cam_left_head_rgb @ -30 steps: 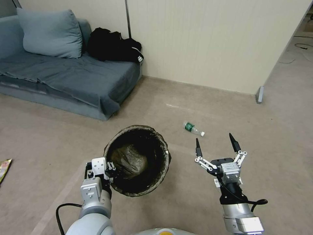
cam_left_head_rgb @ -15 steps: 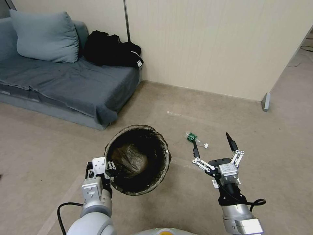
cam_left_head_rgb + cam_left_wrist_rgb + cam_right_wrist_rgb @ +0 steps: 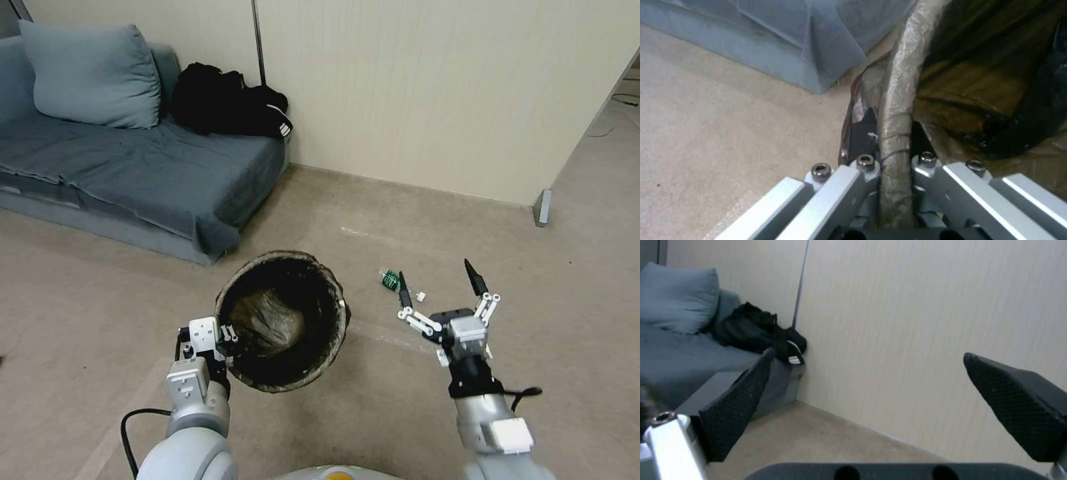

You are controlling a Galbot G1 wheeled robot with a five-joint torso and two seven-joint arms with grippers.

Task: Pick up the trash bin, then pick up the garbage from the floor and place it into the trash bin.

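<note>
Bin held up by the left arm, bottle on open floor ahead of the right.

The left pincer (image 3: 225,341) is clamped on the near rim of the bin (image 3: 337,333), one finger (image 3: 865,133) outside and the other inside the bagged lip. The bin hangs tilted above the floor (image 3: 100,300), near the sofa (image 3: 133,173) corner; crumpled tan stuff lies inside its dark liner (image 3: 313,287). The right pincer (image 3: 439,285) hovers with fingers wide apart, its left tip overlapping the bottle (image 3: 389,279) in the head view; contact cannot be told. The bottle lies on bare floor, apart from the wall (image 3: 433,100) and its corner post (image 3: 543,207). A black bag (image 3: 227,100) sits on the sofa's far end.
</note>
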